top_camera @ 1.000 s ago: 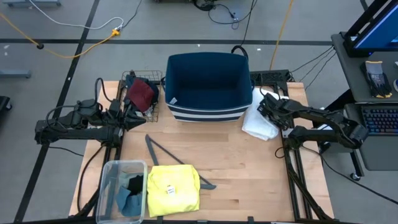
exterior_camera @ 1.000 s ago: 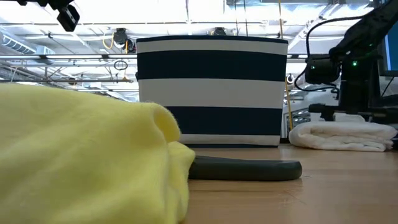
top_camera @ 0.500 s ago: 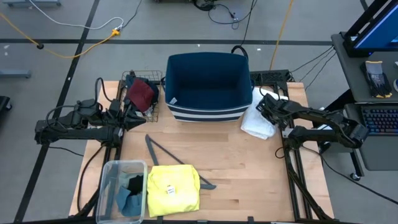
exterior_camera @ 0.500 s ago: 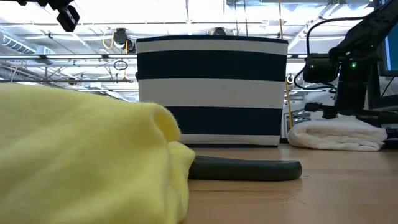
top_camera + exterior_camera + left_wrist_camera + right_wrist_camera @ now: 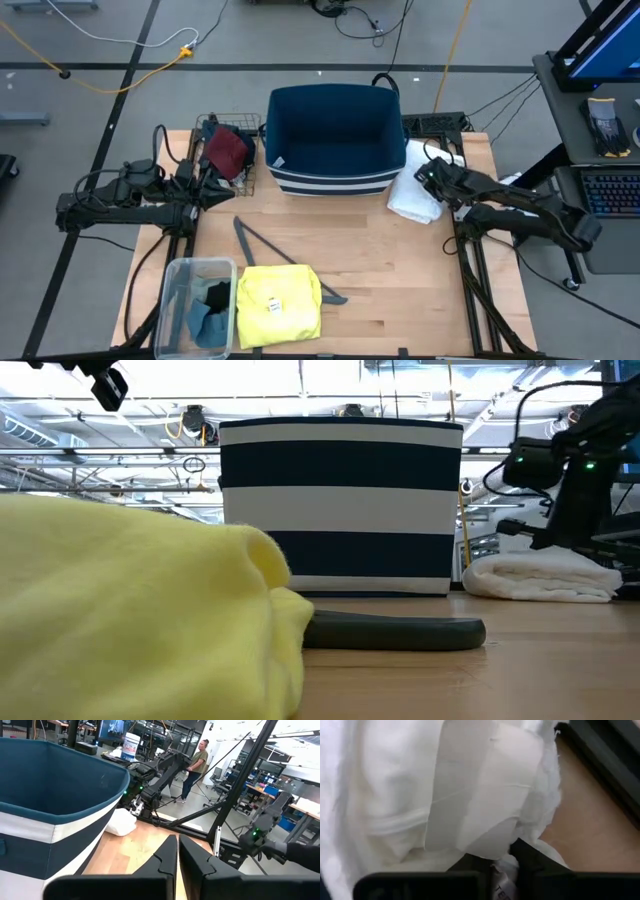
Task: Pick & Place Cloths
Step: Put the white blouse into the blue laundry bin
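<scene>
Up close, right pincer (image 5: 502,855) pinches white towel (image 5: 420,785).

One striped bin (image 5: 334,140), one wire basket (image 5: 245,175), one clear plastic tub (image 5: 178,300) and one grey hanger (image 5: 262,242) sit on the counter (image 5: 400,270). Cloths number six visible: one yellow T-shirt (image 5: 278,305), one white towel (image 5: 415,193), one maroon piece (image 5: 227,150), one dark navy piece, and one black piece (image 5: 217,295) plus one grey-blue piece (image 5: 208,322) in the tub. Two arms show, each with one end effector.

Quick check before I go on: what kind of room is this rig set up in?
Probably a robotics lab or workshop. Beyond the striped bin, the low view shows exposed ceiling trusses. The left wrist view shows a person standing among workbenches, and cables trail over the taped floor.
</scene>
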